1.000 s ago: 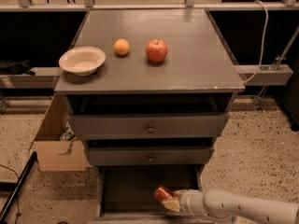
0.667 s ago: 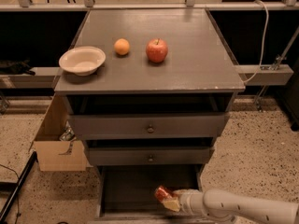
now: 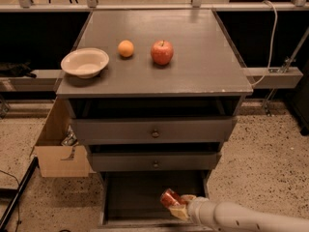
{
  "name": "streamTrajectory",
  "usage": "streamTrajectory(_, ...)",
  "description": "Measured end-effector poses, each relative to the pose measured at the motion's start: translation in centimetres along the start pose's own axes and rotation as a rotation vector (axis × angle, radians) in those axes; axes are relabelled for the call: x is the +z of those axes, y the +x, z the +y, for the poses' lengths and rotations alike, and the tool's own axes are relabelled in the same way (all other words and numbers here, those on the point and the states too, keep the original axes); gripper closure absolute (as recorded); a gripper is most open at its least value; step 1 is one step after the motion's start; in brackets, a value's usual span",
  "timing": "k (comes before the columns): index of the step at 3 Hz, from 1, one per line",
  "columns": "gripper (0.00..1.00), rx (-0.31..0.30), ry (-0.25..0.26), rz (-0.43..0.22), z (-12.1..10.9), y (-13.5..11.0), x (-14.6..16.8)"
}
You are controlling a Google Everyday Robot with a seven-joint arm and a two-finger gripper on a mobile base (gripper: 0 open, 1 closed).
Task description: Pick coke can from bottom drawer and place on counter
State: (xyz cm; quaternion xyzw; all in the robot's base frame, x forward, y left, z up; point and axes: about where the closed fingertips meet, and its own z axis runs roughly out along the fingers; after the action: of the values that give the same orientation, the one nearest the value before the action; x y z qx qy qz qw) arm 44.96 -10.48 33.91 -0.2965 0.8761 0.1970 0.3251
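Observation:
The coke can [image 3: 169, 197], small and red, is held tilted just above the open bottom drawer [image 3: 135, 197] near its front right. My gripper [image 3: 177, 206] reaches in from the lower right on a white arm, its tan fingers closed around the can. Above the three drawers, the grey counter [image 3: 193, 57] forms the cabinet top.
A cream bowl [image 3: 84, 62], an orange [image 3: 126, 48] and a red apple [image 3: 161, 52] rest on the counter's left and middle. An open cardboard box [image 3: 58, 149] stands on the floor left of the cabinet. Two upper drawers [image 3: 154, 129] are slightly pulled out.

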Motion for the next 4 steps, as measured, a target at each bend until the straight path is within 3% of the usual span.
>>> streamTrajectory(1, 1.00, -0.151, 0.099, -0.108, 3.7, -4.5, -9.4)
streamTrajectory(2, 1.00, -0.277, 0.171, -0.171, 7.7, -7.6, -15.6)
streamTrajectory(3, 1.00, -0.290, 0.200, -0.217, 8.5, -9.6, -17.3)
streamTrajectory(4, 1.00, -0.303, 0.201, -0.224, 8.6, -10.0, -17.5)
